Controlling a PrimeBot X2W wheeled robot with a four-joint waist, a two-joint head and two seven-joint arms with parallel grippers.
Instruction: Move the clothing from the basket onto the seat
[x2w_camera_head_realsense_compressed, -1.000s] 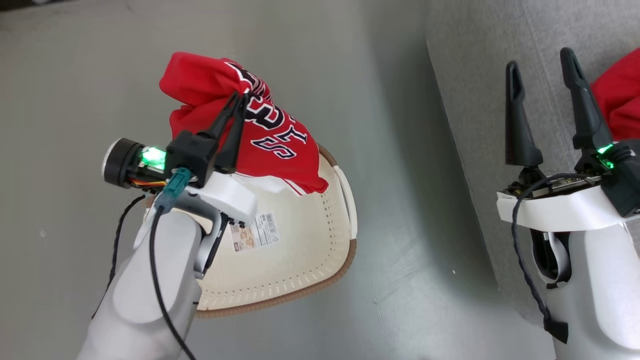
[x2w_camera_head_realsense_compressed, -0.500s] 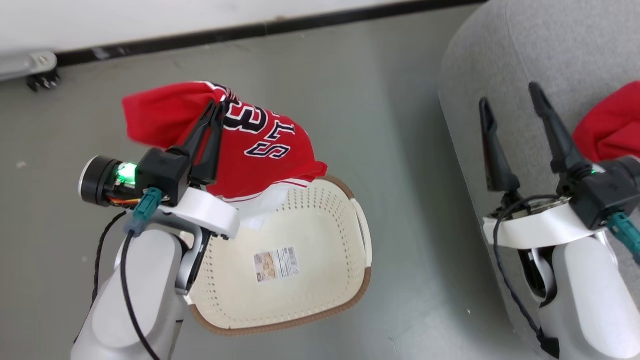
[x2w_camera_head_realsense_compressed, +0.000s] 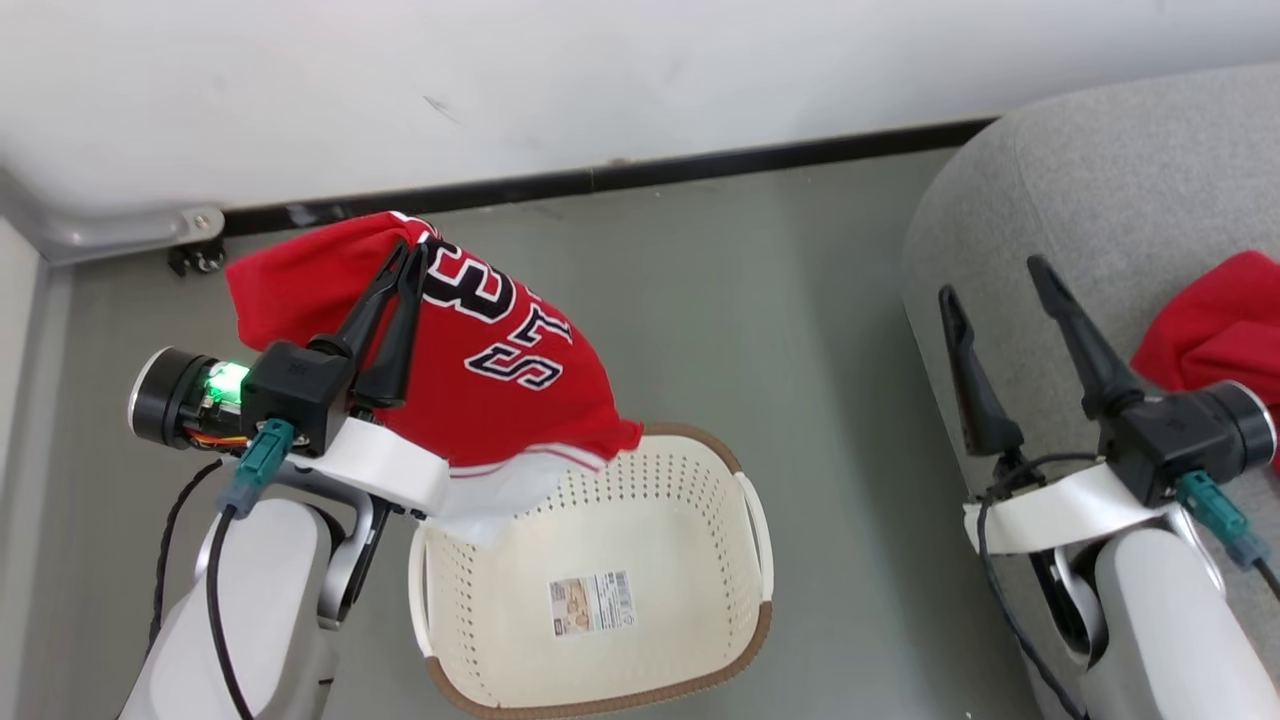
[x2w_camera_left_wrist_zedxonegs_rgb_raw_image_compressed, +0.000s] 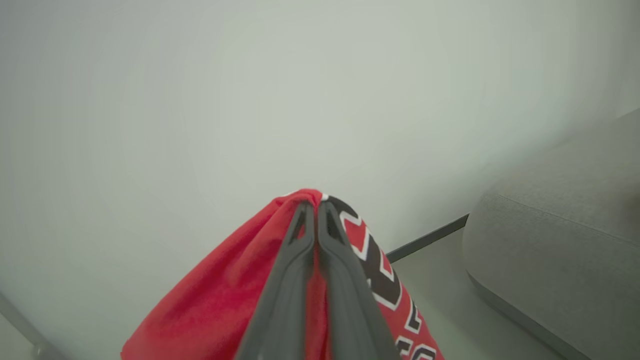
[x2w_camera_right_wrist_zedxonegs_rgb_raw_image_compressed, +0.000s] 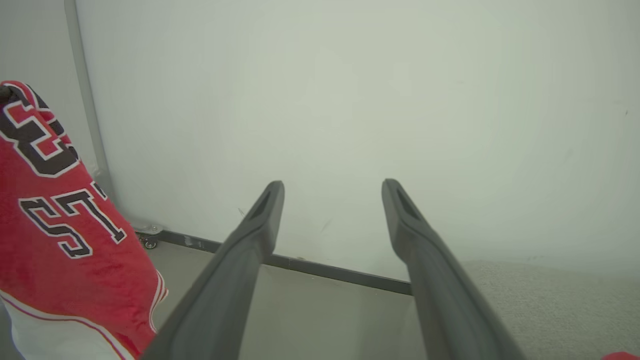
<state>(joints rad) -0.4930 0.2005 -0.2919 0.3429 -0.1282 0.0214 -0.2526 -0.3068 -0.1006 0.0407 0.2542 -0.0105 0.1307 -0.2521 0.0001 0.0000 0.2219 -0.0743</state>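
My left gripper is shut on a red jersey with black, white-edged lettering, which hangs from the fingertips above the basket's far left corner; its white hem droops onto the rim. In the left wrist view the left gripper pinches a fold of the jersey. The cream perforated basket stands on the floor with only a label inside. My right gripper is open and holds nothing, over the left edge of the grey seat. Another red garment lies on the seat behind it.
A white wall with a black baseboard runs across the back. A metal bracket with a small caster sits at the wall's left end. Grey floor separates the basket from the seat.
The head camera has tilted up, bringing the wall and baseboard into view. The left gripper keeps its hold on the jersey, which hangs higher above the basket's far corner. The right gripper stays open.
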